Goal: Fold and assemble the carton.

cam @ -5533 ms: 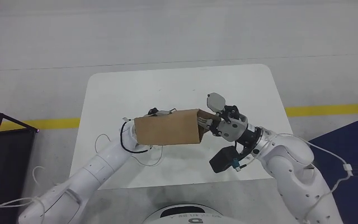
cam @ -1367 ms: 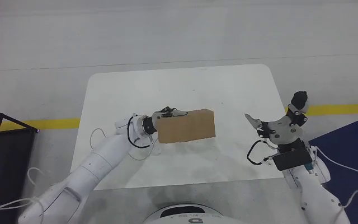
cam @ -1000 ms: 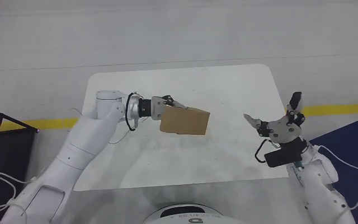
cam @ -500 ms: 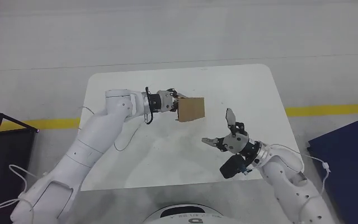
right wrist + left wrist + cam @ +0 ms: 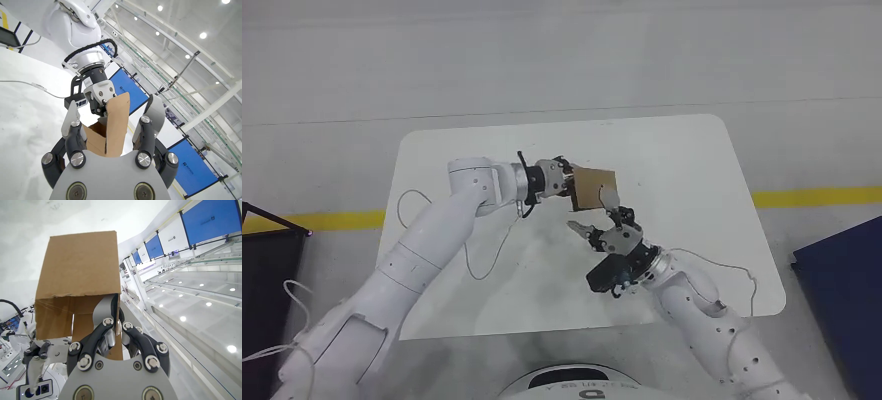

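Stretching the left arm over the middle of the worktop (image 5: 682, 150), with the left fingers (image 5: 103, 309) pinching tight on one wall of the carton (image 5: 595, 187) at its open end, holding it clear above the surface. Angling the right arm up from the near side, with the right fingers (image 5: 156, 109) spreading wide on either side of a loose flap, gripping nothing. Showing plain brown cardboard, squared into a box, the held end gaping with a ragged edge

Carton (image 5: 595, 187) (held aloft) stands between fingers of right claw (image 5: 113, 106).
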Controlling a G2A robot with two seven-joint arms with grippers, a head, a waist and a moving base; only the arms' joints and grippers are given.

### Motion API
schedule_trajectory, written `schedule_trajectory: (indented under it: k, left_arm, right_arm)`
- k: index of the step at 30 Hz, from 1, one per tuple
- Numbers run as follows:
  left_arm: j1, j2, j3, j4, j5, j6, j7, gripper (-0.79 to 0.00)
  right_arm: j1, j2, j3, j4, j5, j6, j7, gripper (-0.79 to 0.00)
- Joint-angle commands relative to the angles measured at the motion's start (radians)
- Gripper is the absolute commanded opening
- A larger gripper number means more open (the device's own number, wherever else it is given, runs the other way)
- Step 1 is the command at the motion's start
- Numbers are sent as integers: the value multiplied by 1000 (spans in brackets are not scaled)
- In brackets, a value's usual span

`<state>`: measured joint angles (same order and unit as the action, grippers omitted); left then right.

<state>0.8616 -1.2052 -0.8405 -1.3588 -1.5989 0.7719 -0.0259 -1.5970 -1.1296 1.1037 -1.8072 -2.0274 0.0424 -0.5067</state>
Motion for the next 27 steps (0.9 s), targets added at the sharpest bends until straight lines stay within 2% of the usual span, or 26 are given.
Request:
schedule_trajectory:
  k: [1, 6, 7, 9, 10, 11, 12, 15, 16, 17, 19, 21, 23, 27]
  left_arm:
    - [-3, -3, 1, 4, 9, -2, -10, -785]
    - [-11, -9, 4, 15, 40, -6, -43, -785]
    - [-12, -11, 6, 17, 44, -5, -49, -785]
    - [-14, -15, 10, 23, 49, -6, -58, -785]
    - [-16, -17, 11, 27, 50, -5, -61, -785]
    - [-17, -18, 12, 30, 51, -6, -64, -785]
    - [-18, -20, 12, 32, 53, -6, -67, -785]
    - [-17, -24, 14, 31, 66, -18, -103, -785]
    - [-18, -26, 16, 28, 76, -20, -114, -560]
    - [-16, -27, 16, 24, 78, -22, -131, -299]
    - [-10, -27, 14, 13, 95, -30, -167, 0]
    - [2, -26, 5, 6, 101, -43, -204, 0]
    - [27, -19, -11, -8, 123, -55, -247, 0]
    - [104, 12, -69, -52, 213, -42, -354, 0]
  right_arm:
    - [14, -3, -2, 15, 20, 0, 1, -222]
    - [48, -14, -9, 54, 71, 6, 70, -292]
    - [53, -15, -11, 60, 76, 12, 83, -403]
    - [59, -19, -12, 70, 78, 23, 110, -496]
    - [61, -20, -13, 74, 83, 27, 118, -610]
    - [62, -21, -12, 76, 84, 30, 123, -760]
    - [62, -21, -10, 77, 84, 32, 127, -785]
    - [55, -20, 6, 70, 94, 25, 131, -785]
    - [51, -19, 17, 64, 92, 24, 139, -785]
    - [47, -17, 29, 55, 90, 24, 147, -785]
    - [39, -13, 61, 33, 98, 4, 160, -785]
    - [36, -9, 85, 22, 114, -31, 160, -785]
    - [41, -3, 121, 21, 159, -111, 150, -785]
    - [77, 16, 208, 54, 269, -370, 106, -785]
